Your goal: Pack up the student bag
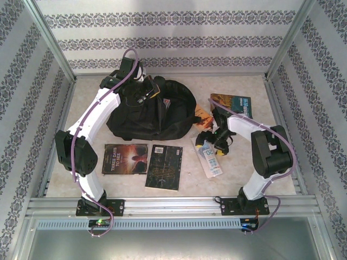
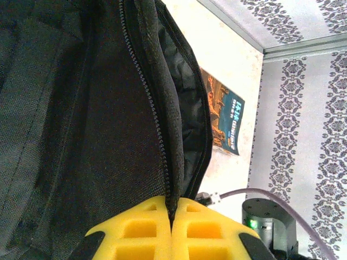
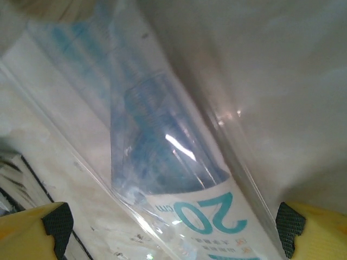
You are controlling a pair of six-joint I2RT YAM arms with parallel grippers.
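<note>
**Top external view.** The student bag (image 1: 152,114) lies on the counter (image 1: 244,179), far of centre and towards the left arm. The left jaws sit at its far top edge. Outside the bag are a red-covered book (image 1: 125,159) and a dark book (image 1: 164,167) just in front of it, and a blue book (image 1: 232,104) to its right. A clear ruler pack (image 1: 209,157) lies under the right jaws.

**Left wrist view.** The left jaws are fully closed, with the yellow pads (image 2: 135,233) pinching the bag's zipper edge (image 2: 162,135). The flap is parted from the body. The bag's interior cannot be seen.

**Right wrist view.** The right jaws stand wide apart, with a pad (image 3: 32,230) on either side of the ruler pack (image 3: 162,157). They grip nothing.

**Assessment.** The bag's mouth is held open. A red-and-white item is already in the bag, and the items outside it remain. The ruler pack looks to be the next pick.
</note>
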